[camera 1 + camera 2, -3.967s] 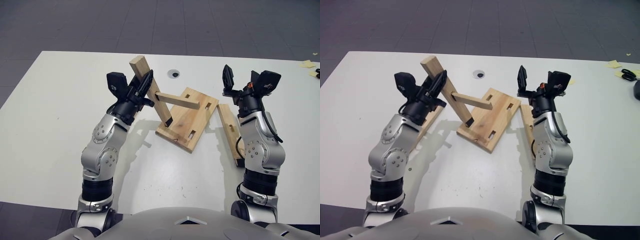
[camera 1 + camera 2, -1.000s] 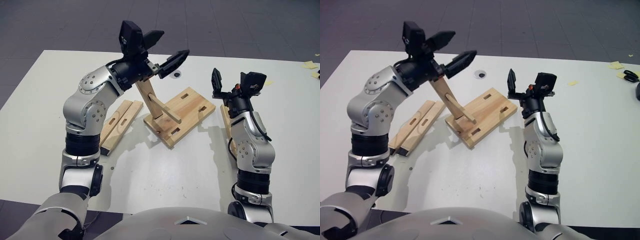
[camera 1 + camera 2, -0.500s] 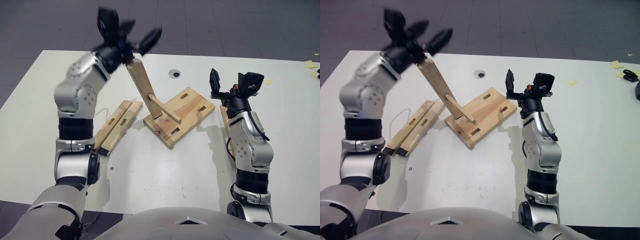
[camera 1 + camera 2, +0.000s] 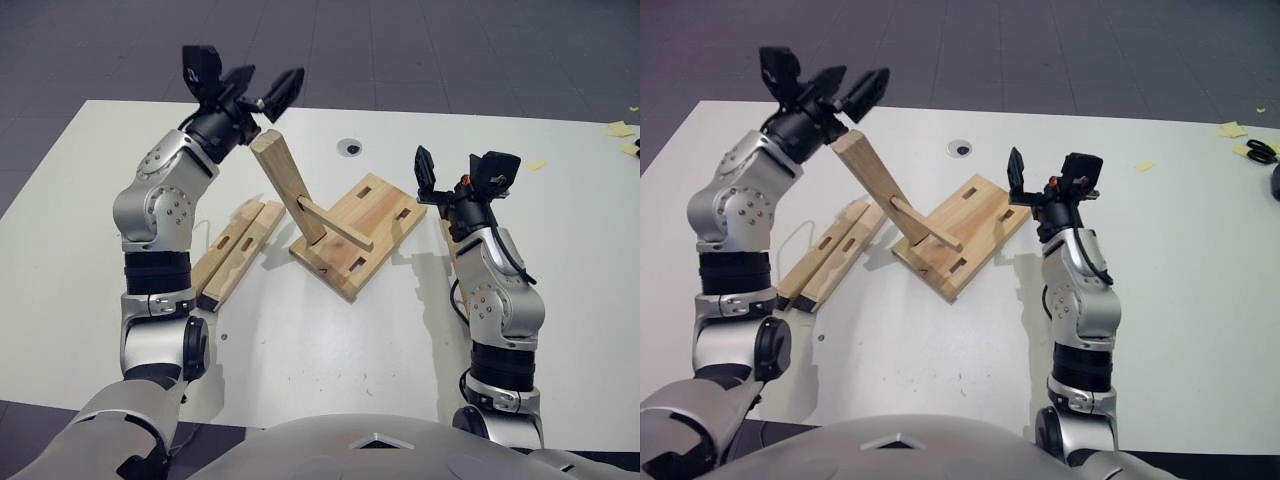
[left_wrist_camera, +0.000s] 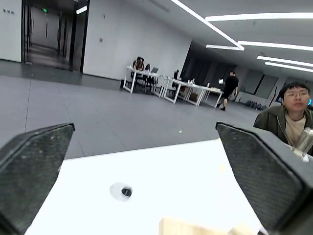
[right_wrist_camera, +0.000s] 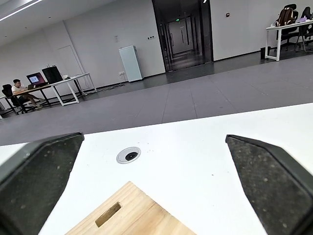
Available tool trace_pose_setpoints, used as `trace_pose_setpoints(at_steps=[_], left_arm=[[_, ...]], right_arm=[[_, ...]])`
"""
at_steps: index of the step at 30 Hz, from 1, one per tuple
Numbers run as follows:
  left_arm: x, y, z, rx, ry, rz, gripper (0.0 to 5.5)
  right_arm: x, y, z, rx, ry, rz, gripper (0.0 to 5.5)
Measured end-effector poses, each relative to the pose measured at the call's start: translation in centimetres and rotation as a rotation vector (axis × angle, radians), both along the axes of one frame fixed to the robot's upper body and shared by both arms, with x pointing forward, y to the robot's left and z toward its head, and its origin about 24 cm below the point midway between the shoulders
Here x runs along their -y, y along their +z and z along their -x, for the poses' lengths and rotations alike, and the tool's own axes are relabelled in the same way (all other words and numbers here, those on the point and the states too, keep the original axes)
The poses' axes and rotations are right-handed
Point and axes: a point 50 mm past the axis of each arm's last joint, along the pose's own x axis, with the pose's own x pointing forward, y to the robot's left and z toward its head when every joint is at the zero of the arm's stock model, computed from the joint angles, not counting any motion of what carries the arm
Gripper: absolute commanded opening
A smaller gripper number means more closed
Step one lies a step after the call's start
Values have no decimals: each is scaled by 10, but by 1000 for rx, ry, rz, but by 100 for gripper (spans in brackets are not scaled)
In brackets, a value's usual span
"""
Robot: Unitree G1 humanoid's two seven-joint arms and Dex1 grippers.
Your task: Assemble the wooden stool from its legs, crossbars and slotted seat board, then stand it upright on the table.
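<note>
Slotted seat board is laid on the table. One leg is set in the board's left edge, tilted leftward, with a crossbar projecting over the board. Left gripper is spread wide, empty, just above that leg's top, apart from it. Right gripper is spread, empty, just beside the board's right corner. Two loose legs are laid left of the board

Slotted seat board: pale wood, lying with its rectangular slots facing up, just beside the right gripper. Leg: seated in the board, leaning, its top just below the left gripper. Crossbar: juts from the leg's side over the board. Two loose legs: flat, side by side, well below the left gripper.
</note>
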Motion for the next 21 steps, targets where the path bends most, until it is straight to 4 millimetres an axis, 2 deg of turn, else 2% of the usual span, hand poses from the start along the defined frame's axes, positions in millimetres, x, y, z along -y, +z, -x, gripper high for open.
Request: trace_pose_setpoints(at_steps=[2,5,10,12,14,15,21], left_arm=[[0,16,4,38,-22,84,538],[1,36,13,81,-60,122,538],[3,55,36,144,-129,52,538],[7,45,40,114,-166,7,538],[15,16,39,15,-192,-52,538],[17,11,39,14,-189,-61,538],[26,8,34,38,-193,-59,538]], right_arm=[[-1,-1,1,-2,-1,-3,540],[-2,-1,2,0,2,-6,540],[-2,0,2,4,-3,-6,540],[-2,0,2,4,-3,-4,540],[-3,-1,2,1,2,5,540],[-4,-2,3,-4,2,12,540],[-6,-7,3,-29,14,41,540]])
